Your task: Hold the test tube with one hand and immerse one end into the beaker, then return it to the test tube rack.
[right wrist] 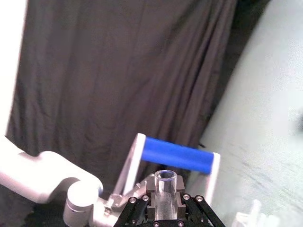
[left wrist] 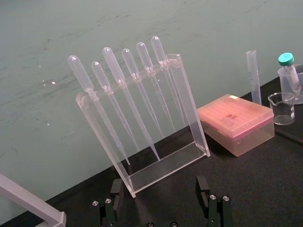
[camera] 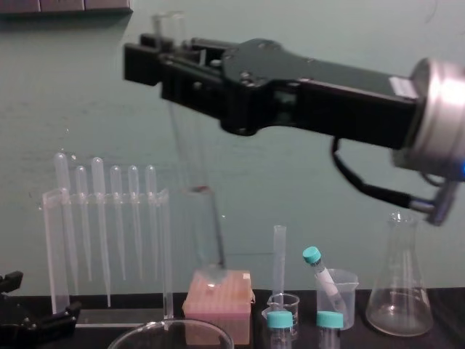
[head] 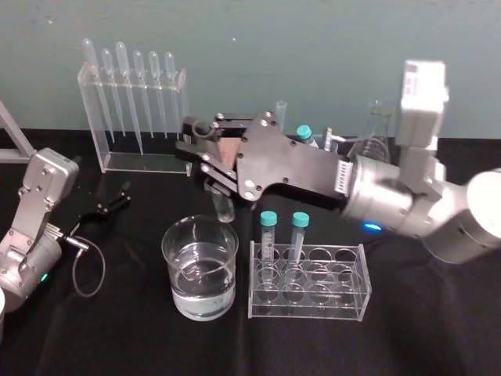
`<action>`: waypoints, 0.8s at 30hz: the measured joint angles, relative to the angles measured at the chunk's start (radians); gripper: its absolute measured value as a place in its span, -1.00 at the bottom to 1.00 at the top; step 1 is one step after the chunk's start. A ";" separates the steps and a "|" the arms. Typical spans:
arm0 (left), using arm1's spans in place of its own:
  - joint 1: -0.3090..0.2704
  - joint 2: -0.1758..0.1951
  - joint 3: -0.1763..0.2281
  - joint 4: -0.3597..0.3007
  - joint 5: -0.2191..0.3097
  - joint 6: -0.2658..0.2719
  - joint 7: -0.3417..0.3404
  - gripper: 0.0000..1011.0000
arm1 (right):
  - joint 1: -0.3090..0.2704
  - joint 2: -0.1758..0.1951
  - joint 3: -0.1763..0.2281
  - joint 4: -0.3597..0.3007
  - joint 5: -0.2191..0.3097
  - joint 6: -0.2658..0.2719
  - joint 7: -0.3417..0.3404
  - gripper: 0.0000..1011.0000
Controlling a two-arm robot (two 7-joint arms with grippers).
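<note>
My right gripper (head: 200, 153) hovers above the table's middle, shut on the test tube (head: 223, 206), a long clear open-mouthed tube. In the chest view the test tube (camera: 193, 160) hangs slightly tilted from the gripper (camera: 149, 62), high over the table. Its open mouth (right wrist: 165, 178) sits between the fingers in the right wrist view. The beaker (head: 178, 270), wide and part-filled with water, stands in front of and below the tube; its rim (camera: 171, 329) shows low in the chest view. The test tube rack (head: 309, 312) is to the beaker's right. My left gripper (left wrist: 161, 205) is parked open at the far left.
Two blue-capped tubes (head: 268, 235) stand in the rack. A clear pipette stand (head: 137, 117) is at the back left, with a pink box (camera: 218, 294) beside it. A conical flask (camera: 396, 298) and small beakers (camera: 338, 287) stand at the back right. A cable (head: 86, 270) loops near the left arm.
</note>
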 joint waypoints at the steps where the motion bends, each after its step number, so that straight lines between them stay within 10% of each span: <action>1: 0.000 0.000 0.000 0.000 0.000 0.000 0.000 0.98 | -0.013 0.011 0.007 -0.019 -0.005 0.003 -0.015 -0.56; 13: 0.000 0.000 0.000 0.000 0.000 0.000 0.000 0.98 | -0.276 0.164 0.181 -0.255 -0.069 0.040 -0.251 -0.56; 24: 0.000 0.000 0.000 0.000 0.000 0.000 0.000 0.98 | -0.383 0.167 0.255 -0.207 -0.031 0.016 -0.270 -0.56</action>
